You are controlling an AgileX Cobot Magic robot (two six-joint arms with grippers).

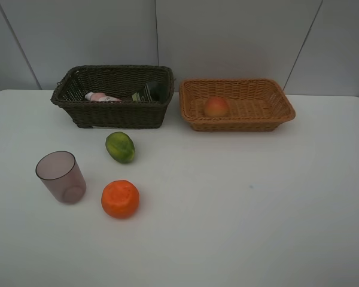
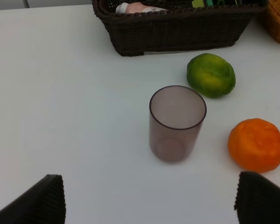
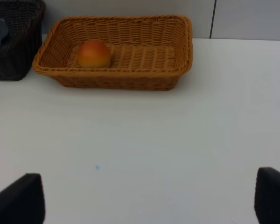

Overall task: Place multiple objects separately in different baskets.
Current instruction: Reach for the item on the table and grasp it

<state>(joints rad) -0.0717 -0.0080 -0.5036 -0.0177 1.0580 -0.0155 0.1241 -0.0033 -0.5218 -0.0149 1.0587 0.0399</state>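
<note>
The dark brown basket (image 1: 116, 113) holds the pink bottle (image 1: 102, 97) and the dark green bottle (image 1: 149, 91). The tan basket (image 1: 236, 124) holds the peach-like fruit (image 1: 216, 107). The green fruit (image 1: 120, 146), the orange (image 1: 120, 198) and the upright mauve cup (image 1: 61, 176) stand on the table in front of the dark basket. Neither gripper shows in the exterior view. My left gripper (image 2: 151, 200) is open and empty, short of the cup (image 2: 176, 123), with the orange (image 2: 256, 144) beside it. My right gripper (image 3: 144, 198) is open and empty, well short of the tan basket (image 3: 116, 79).
The white table (image 1: 257, 209) runs to a grey panelled wall (image 1: 227, 36) right behind both baskets. The two baskets stand side by side with a narrow gap between them. The table's right half carries only the tan basket.
</note>
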